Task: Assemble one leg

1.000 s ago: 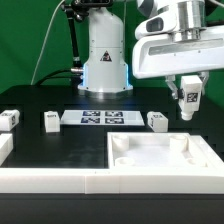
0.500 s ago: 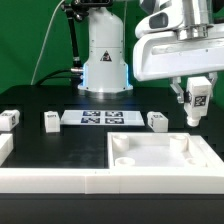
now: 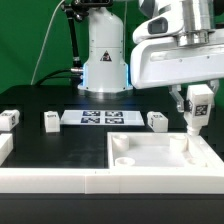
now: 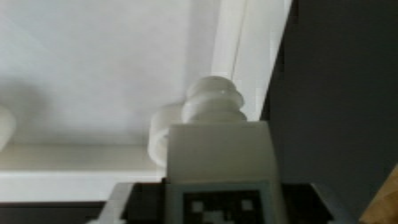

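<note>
**Leg held over the panel's corner**

Exterior view: the jaws grip a leg (image 3: 198, 110) upright, tag toward the camera, above the far corner of the panel (image 3: 160, 160) on the exterior view's right. I cannot tell whether its tip touches. Three spare legs (image 3: 51, 121) stand apart on the dark worktop (image 3: 60, 145), two at the ends of the marker board (image 3: 100, 118) and one farther toward the exterior view's left. Wrist view: the leg (image 4: 217, 135) sits clamped between the jaws, its ribbed tip over the panel (image 4: 107, 80) just inside the rim, with the worktop (image 4: 338, 80) beyond it.
</note>
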Available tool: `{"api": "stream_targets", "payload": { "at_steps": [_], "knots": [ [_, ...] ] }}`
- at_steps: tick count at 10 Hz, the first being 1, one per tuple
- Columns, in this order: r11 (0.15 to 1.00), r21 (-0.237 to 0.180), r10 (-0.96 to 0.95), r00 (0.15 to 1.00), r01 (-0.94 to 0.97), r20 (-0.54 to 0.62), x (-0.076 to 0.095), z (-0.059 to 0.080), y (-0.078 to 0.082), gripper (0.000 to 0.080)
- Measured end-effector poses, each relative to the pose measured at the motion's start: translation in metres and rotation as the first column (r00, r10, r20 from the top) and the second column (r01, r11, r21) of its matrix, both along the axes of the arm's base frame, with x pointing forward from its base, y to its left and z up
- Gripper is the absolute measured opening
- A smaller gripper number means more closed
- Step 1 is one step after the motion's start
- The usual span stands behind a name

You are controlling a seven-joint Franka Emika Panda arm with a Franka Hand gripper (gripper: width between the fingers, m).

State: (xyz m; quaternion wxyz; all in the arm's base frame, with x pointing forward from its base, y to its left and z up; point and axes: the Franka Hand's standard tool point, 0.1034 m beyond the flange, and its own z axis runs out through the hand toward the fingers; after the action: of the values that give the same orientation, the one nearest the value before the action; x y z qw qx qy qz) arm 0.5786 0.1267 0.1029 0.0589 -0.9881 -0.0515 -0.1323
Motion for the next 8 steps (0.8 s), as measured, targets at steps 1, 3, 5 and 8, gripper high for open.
{"api": "stream_targets", "payload": {
  "at_steps": [1, 3, 5, 8],
  "knots": [
    [1.0, -0.004, 0.012, 1.0, -0.012, 0.009, 0.017, 0.005, -0.004, 0.0285],
    [1.0, -0.005, 0.001, 1.0, -0.001, 0.02, 0.039, -0.003, -0.013, 0.0285],
    [1.0, -0.006, -0.004, 1.0, 0.004, 0.02, 0.044, -0.012, -0.014, 0.0285],
    [1.0, -0.003, -0.011, 0.998, 0.011, 0.054, 0.04, -0.02, -0.01, 0.0285]
  ]
}}
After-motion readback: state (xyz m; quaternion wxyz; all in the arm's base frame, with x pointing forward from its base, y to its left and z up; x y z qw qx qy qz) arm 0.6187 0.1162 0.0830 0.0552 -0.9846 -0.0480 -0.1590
